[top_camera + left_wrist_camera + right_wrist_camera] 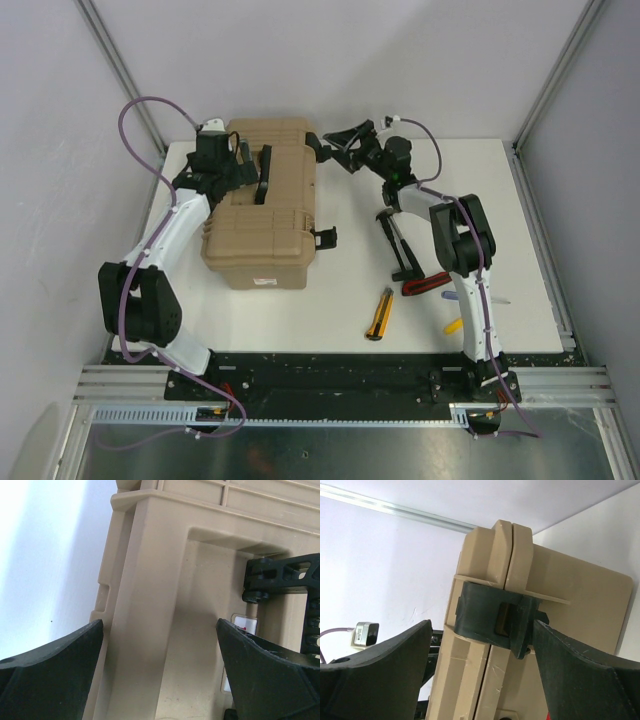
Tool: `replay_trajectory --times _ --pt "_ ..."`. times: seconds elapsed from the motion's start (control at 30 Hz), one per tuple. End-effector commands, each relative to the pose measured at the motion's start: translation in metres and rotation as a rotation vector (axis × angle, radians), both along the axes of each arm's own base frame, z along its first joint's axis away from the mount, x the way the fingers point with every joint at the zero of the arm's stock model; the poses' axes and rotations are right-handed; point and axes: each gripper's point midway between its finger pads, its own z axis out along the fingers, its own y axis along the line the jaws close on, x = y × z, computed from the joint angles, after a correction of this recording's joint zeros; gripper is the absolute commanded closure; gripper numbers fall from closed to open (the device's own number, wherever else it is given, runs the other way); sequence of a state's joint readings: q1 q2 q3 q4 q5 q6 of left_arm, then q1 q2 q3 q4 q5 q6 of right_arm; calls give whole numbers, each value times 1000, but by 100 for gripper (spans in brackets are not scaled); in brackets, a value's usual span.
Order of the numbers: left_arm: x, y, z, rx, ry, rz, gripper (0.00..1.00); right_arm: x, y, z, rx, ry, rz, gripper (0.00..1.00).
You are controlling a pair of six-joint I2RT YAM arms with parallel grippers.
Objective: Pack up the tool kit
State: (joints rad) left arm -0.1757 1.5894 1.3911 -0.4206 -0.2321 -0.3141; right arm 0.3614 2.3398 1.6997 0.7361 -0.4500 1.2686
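Note:
A tan tool case [262,200] lies closed on the white table, with a black handle [265,176] on its lid. My left gripper [240,152] is open over the lid's far left part; the left wrist view shows the tan lid [165,605] between its spread fingers [55,675]. My right gripper [337,145] is open at the case's far right side. In the right wrist view a black latch [492,619] on the case [570,595] sits between its fingers [585,680]. A second latch [324,238] sticks out nearer on the right side.
On the table right of the case lie a black-handled tool [400,245], a red-handled tool [428,284], a yellow and black utility knife [380,313] and a small yellow item [453,325] by the right arm. Grey walls enclose the table.

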Motion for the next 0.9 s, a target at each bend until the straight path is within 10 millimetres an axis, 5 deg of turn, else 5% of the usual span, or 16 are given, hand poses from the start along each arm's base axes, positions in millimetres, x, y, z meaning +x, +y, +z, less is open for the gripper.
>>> replay_trajectory --times 0.0,0.33,0.57,0.87 --pt "-13 -3 3 -3 23 -9 1 -11 -4 44 39 -130 16 15" --pt "-18 -1 1 -4 26 -2 1 -17 -25 38 48 -120 -32 16" --pt "-20 2 9 0 5 7 0 -12 -45 6 -116 -14 -127 13" --pt "-30 1 75 -53 -144 12 1 -28 -63 13 -352 -17 -173 13"
